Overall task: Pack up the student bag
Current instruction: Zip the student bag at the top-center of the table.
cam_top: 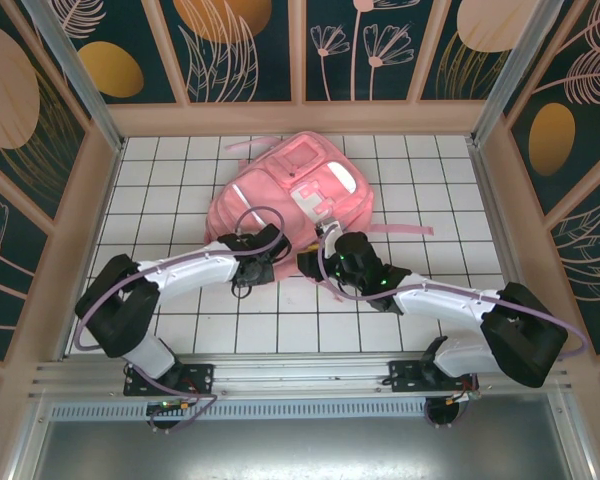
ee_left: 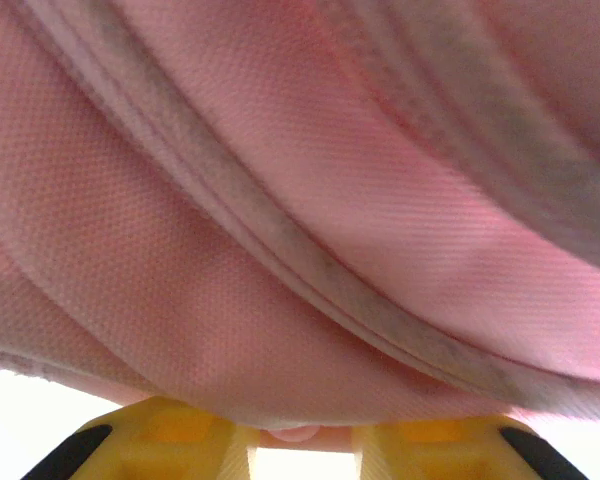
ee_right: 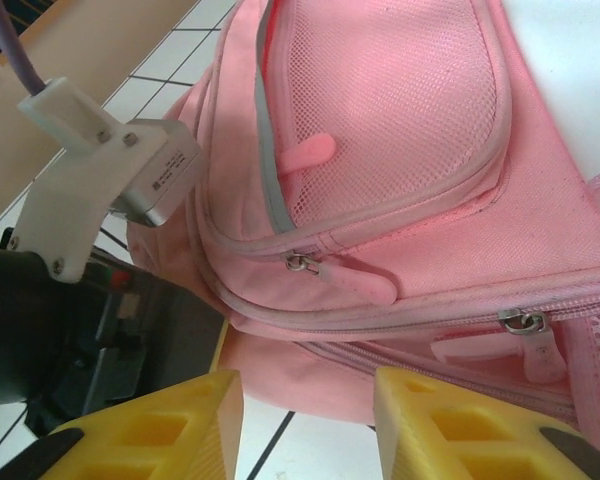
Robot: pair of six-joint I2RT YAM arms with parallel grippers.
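1. From above, the student bag (cam_top: pixel 280 190) lay on the tiled table (cam_top: pixel 180 330), with the left gripper (cam_top: pixel 277 262) and right gripper (cam_top: pixel 308 265) at its near edge.
2. Left wrist: the bag's fabric draped over the slightly parted fingers (ee_left: pixel 160 440).
3. Right wrist: the fingers (ee_right: pixel 450 420) stood apart and empty, and the bag's zipped front lay just beyond them.

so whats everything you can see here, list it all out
student bag: one, pink with a silvery stripe, lying on the far middle of the table
zip pulls: four, pink, on the bag's front pockets
table: one, white tiled, under everything
walls: dark with floral patterns, around the table
cables: two, purple, one along each arm
left tool: one, yellow-fingered, against the bag's near left edge
right tool: one, yellow-fingered, open, at the bag's near edge
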